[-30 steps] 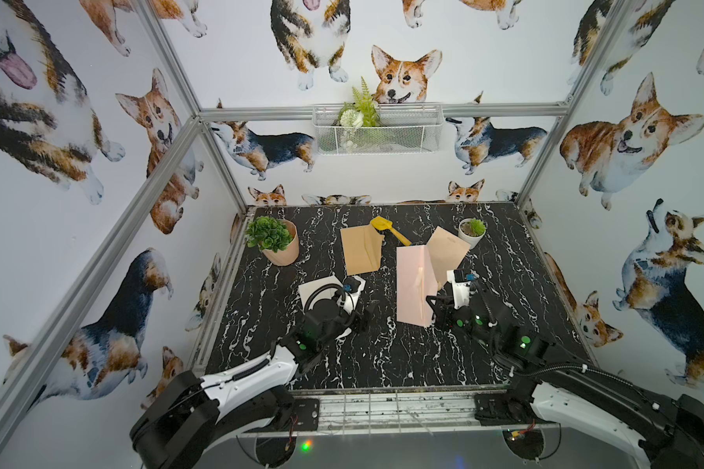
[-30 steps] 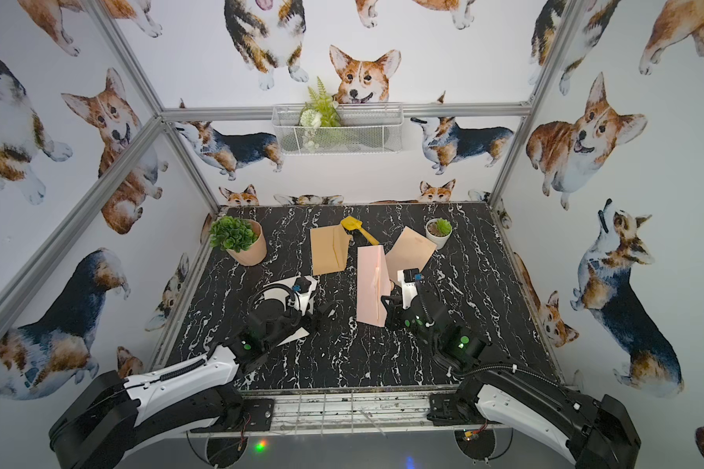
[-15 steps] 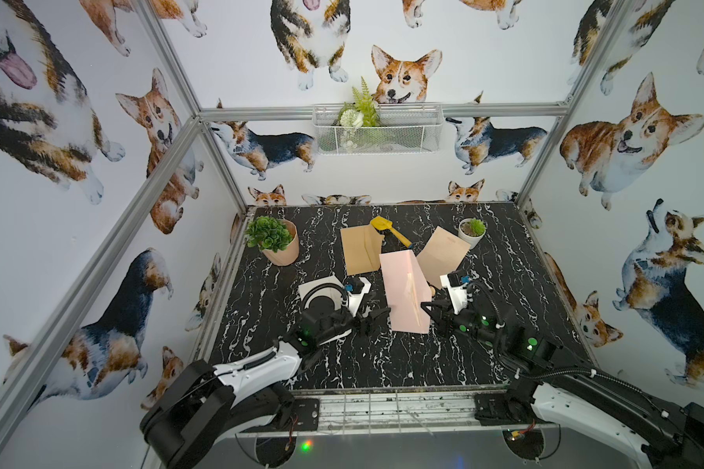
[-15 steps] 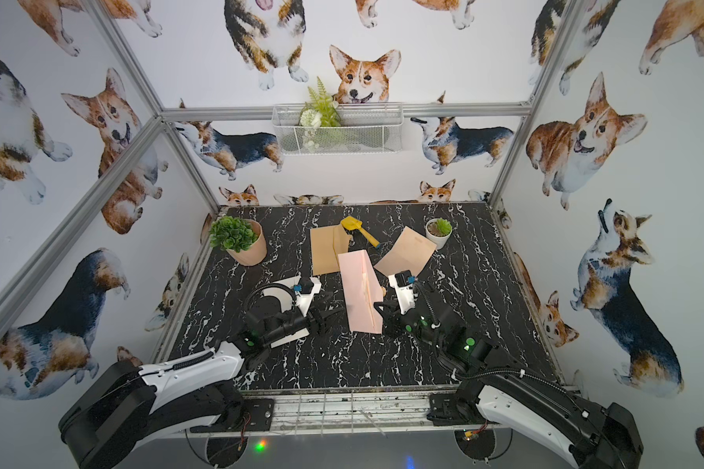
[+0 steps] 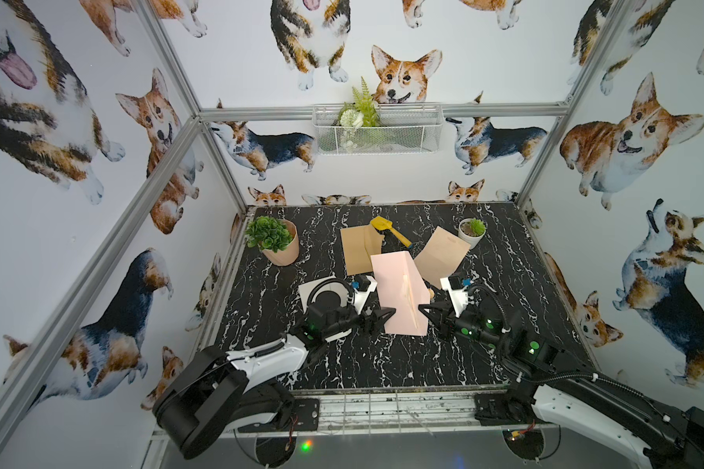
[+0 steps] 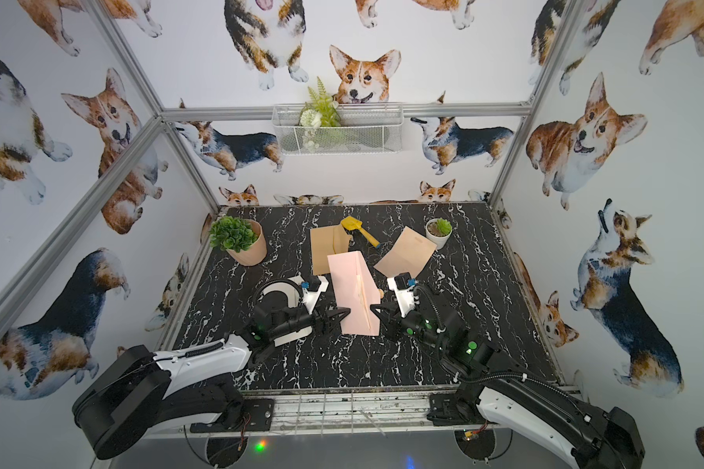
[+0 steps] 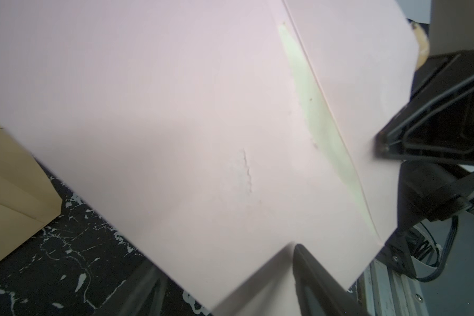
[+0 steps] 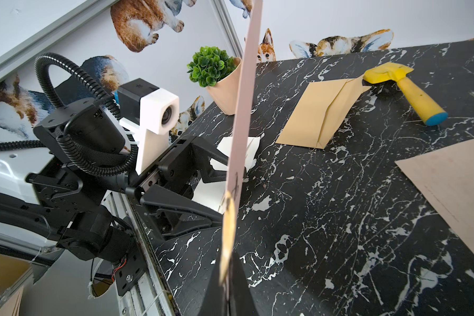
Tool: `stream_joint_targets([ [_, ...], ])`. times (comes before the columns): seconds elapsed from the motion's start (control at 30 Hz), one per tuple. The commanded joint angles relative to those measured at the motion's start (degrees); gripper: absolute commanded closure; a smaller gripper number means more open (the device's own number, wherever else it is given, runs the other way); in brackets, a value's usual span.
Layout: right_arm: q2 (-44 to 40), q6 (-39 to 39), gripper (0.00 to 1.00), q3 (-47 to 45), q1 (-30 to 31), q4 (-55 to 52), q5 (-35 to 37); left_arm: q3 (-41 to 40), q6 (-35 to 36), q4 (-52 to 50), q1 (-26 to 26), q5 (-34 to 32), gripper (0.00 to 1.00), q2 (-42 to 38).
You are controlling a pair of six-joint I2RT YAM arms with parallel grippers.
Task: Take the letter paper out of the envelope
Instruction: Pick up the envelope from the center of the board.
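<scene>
A pink envelope (image 5: 395, 292) (image 6: 350, 292) stands tilted above the black table, with my right gripper (image 5: 423, 310) (image 8: 230, 262) shut on its right edge. It fills the left wrist view (image 7: 175, 109) and shows edge-on in the right wrist view (image 8: 244, 109). A thin pale yellow-green strip (image 7: 320, 123) runs along a seam on its face; I cannot tell whether that is the letter paper. My left gripper (image 5: 387, 314) (image 7: 225, 260) is open at the envelope's lower left edge. One of its fingers (image 7: 312, 276) is in front of the pink face.
On the table behind lie a brown envelope (image 5: 358, 251), a tan sheet (image 5: 439, 256) and a yellow scoop (image 5: 391, 231). A terracotta plant pot (image 5: 279, 243) stands back left and a small white pot (image 5: 471, 233) back right. White paper (image 5: 309, 290) lies under the left arm.
The left gripper swung round and moved right up to the envelope. The right gripper shifted the envelope left and leaned it, so more of its face shows from above.
</scene>
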Motion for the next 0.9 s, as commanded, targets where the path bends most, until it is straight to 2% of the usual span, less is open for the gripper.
stream_joint_targets([
  [0.0,-0.28,-0.01,1.0,-0.4,-0.01,3.33,0.11,0.28,-0.42,1.86,0.18,0.82,0.26,0.12],
  [0.3,1.62,1.52,1.0,-2.08,-0.01,6.63,1.03,0.75,-0.84,1.84,0.18,2.75,0.28,0.35],
  [0.43,3.16,1.8,1.0,-1.79,-0.01,7.27,1.11,0.88,-1.1,1.84,0.17,3.29,0.33,0.26],
  [0.47,3.4,1.76,1.0,-1.65,-0.01,7.3,1.15,0.83,-1.15,1.7,0.2,3.3,0.36,0.09],
  [0.57,3.68,1.75,1.0,-1.83,-0.01,7.36,1.82,1.04,-1.16,0.86,0.25,3.13,0.56,-0.42],
  [0.7,3.0,1.94,1.0,-2.31,-0.01,7.19,3.02,1.07,-1.1,0.44,0.26,2.95,0.75,-0.8],
  [0.87,1.46,1.46,1.0,-2.6,-0.01,6.15,4.29,1.06,-1.18,0.09,0.22,2.61,0.91,-1.05],
])
